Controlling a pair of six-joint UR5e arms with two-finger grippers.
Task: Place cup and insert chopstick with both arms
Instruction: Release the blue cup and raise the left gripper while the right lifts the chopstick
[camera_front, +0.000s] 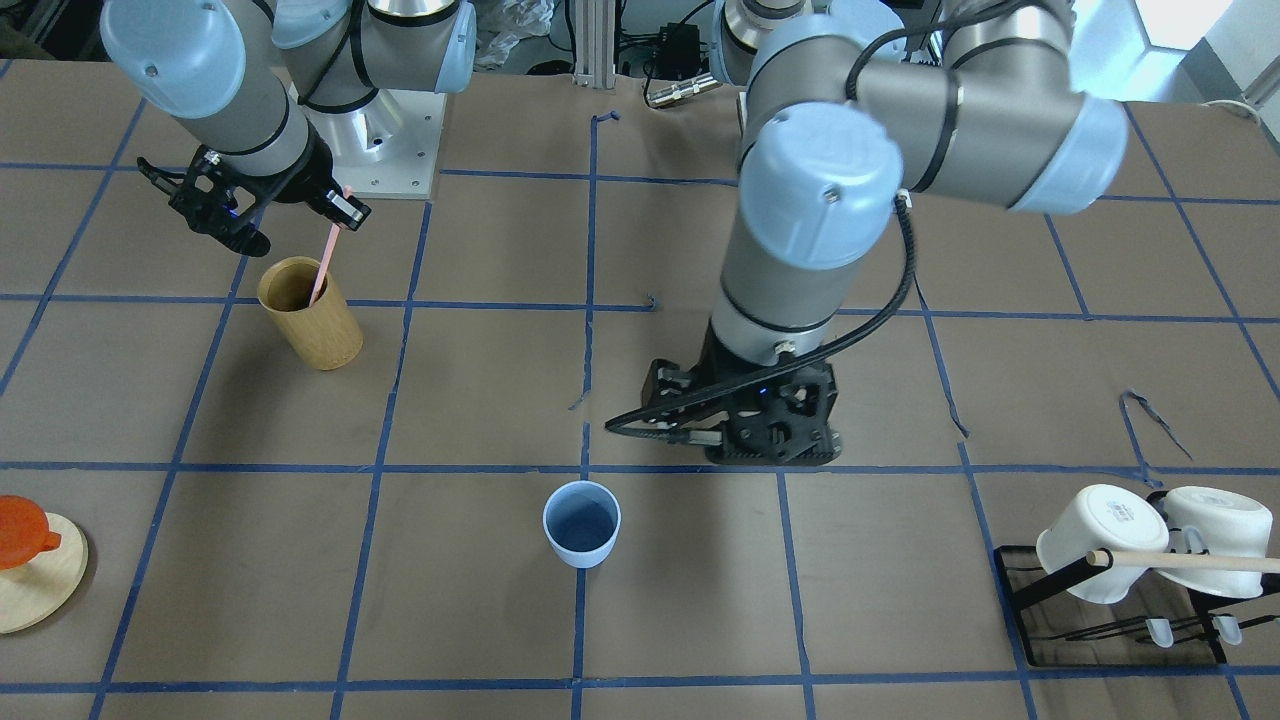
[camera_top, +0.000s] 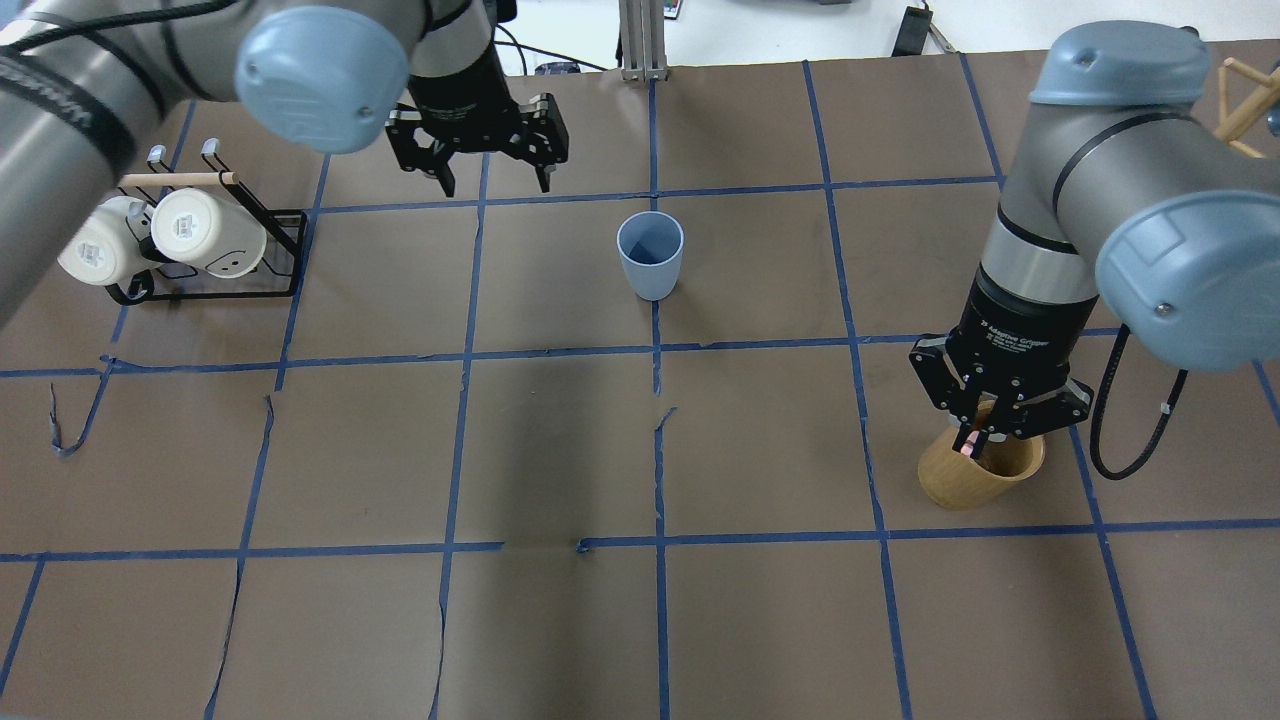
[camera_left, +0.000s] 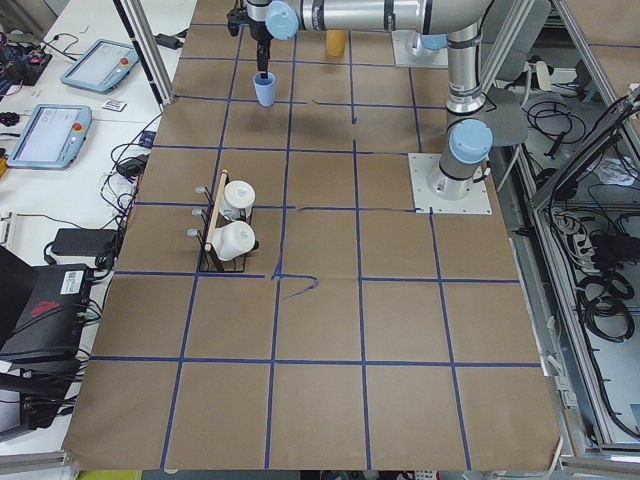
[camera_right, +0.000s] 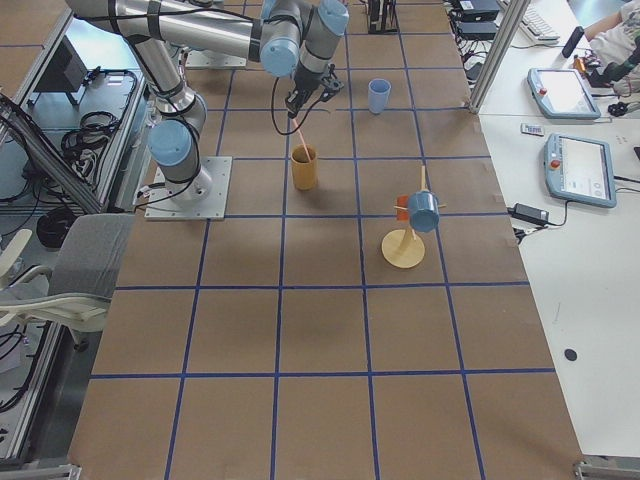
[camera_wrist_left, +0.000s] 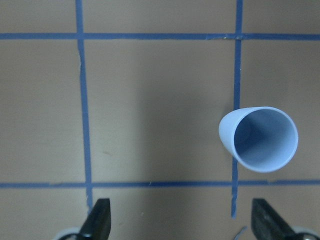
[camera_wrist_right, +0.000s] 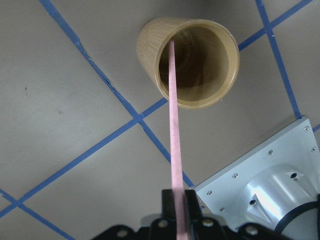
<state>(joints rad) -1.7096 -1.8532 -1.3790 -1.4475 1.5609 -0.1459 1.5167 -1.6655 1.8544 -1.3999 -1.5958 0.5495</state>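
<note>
The pale blue plastic cup (camera_top: 650, 255) stands upright on a tape line near the middle of the brown-papered table (camera_top: 560, 450), with nothing in it. The left gripper (camera_top: 496, 184) hangs near it but apart, jaws spread wide and empty. Well away, the thin pink chopstick (camera_wrist_right: 174, 135) is pinched at its upper end by the right gripper (camera_wrist_right: 176, 199), slightly tilted, its lower end inside the mouth of the round tan wooden holder (camera_wrist_right: 200, 65). A black wire rack (camera_front: 1040, 585) with two white mugs (camera_front: 1100, 540) sits at one table end.
</note>
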